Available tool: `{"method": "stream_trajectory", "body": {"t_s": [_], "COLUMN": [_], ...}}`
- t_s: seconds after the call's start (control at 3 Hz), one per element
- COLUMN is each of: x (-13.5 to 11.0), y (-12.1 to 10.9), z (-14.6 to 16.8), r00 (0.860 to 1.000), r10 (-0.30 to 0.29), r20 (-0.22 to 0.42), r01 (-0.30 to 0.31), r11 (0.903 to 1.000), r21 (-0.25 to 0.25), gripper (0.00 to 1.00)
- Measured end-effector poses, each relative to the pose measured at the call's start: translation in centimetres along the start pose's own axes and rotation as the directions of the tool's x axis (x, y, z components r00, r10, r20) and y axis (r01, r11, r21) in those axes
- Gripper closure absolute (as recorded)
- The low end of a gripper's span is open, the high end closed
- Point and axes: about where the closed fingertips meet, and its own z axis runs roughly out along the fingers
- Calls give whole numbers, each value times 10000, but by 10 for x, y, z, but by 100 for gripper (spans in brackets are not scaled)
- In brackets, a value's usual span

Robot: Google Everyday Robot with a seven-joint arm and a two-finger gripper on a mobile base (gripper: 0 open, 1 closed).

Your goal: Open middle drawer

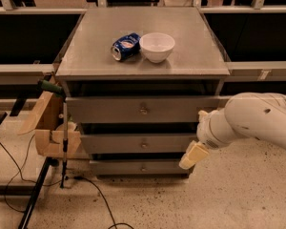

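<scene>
Dim warm light; hand (192, 156) lower right

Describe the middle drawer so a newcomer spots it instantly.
Find the grey cabinet holding a bowl and can. The middle drawer is second of three fronts, the gripper by its right end. It's shorter than the top drawer, wider than the bottom drawer.

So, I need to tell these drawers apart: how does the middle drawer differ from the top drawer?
The middle drawer shows a shallower, narrower front than the top drawer, and it sits directly beneath it. The gripper hangs by the middle drawer's right end, below the top drawer. Both are grey and flat-fronted.
</scene>
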Motion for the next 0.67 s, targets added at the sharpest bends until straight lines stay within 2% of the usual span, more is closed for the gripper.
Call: {"method": "stream_trajectory", "body": {"t_s": [0.33,0.67], "x": [-13,-17], "y": [-6,-10], "z": [31,81], "r00": [9940,9802], "r10": [-1057,-1962], "r20": [266,273], "r01": [1062,1979], "r11": [9942,9761], "r21": [-172,-904], "gripper": [0,0]}}
